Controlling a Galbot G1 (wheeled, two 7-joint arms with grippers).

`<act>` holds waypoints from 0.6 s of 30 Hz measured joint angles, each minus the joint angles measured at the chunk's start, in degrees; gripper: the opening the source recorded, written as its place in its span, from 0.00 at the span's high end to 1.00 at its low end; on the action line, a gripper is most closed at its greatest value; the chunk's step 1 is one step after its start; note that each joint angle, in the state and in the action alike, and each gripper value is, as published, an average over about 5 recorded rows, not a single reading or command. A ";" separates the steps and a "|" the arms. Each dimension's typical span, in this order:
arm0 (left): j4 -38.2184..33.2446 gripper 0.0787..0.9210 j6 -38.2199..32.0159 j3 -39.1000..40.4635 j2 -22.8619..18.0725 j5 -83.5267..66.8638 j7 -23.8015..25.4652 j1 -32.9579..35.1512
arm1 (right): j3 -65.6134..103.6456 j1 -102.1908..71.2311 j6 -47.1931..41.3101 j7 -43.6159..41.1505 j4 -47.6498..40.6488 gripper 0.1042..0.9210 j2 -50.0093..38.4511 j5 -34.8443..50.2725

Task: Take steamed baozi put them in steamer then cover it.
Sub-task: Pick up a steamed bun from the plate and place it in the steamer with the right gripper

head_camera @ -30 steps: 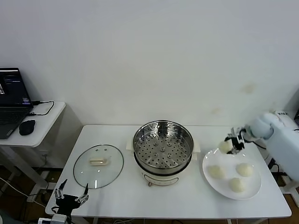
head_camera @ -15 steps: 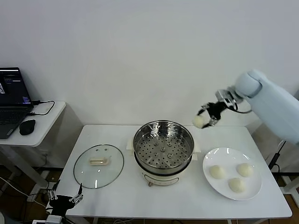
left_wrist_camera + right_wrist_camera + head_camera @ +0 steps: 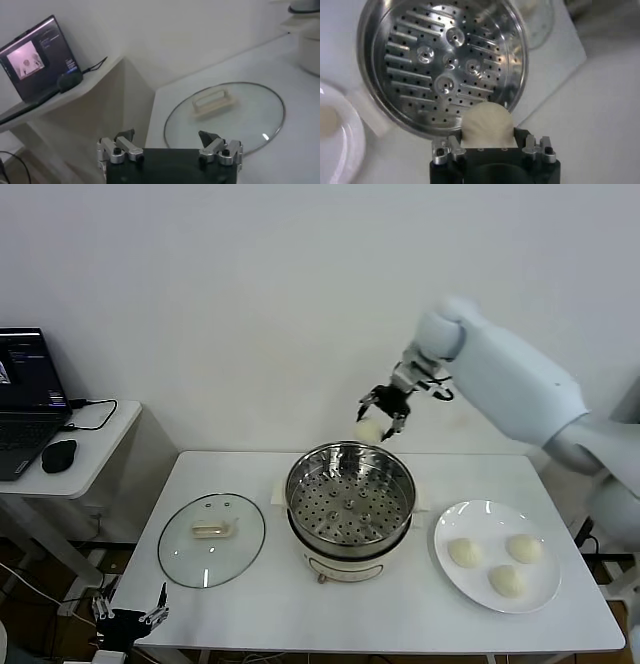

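Right gripper [image 3: 383, 416] raised in the upper middle of the head view, above the far rim of the steamer [image 3: 348, 494], fingers closed on one steamed baozi [image 3: 370, 429]. In the right wrist view, same bun [image 3: 486, 124] seen pressed between the fingers, over the near edge of the perforated tray [image 3: 445, 65]; tray bare of buns. Steamer centred on the white worktop [image 3: 280, 604], open worktop all round its base. Three more steamed baozi [image 3: 463, 552] on a white plate [image 3: 540, 589] at lower right, plate well apart from the steamer and close to the worktop's right edge. Glass lid [image 3: 211, 539] flat on the worktop at lower left, near the front-left edge. Left gripper [image 3: 128, 617] low at the bottom left, off the worktop's corner, fingers spread wide and empty; lower part cut off by the frame. Laptop [image 3: 28, 399] and mouse [image 3: 58, 455] on a side desk at far left, laptop cropped by the frame edge, screen text too small to read. No readable labels elsewhere.
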 measured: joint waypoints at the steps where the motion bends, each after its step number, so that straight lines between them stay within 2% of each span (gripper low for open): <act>1: 0.07 0.12 0.00 -0.01 -0.01 0.03 -0.01 -0.02 | -0.38 -0.03 0.75 0.32 0.13 0.34 0.26 -0.84; 18: 0.51 0.12 0.14 0.52 -0.63 0.13 -0.08 -0.33 | -3.25 -3.08 6.76 4.37 -1.84 0.34 5.12 -7.40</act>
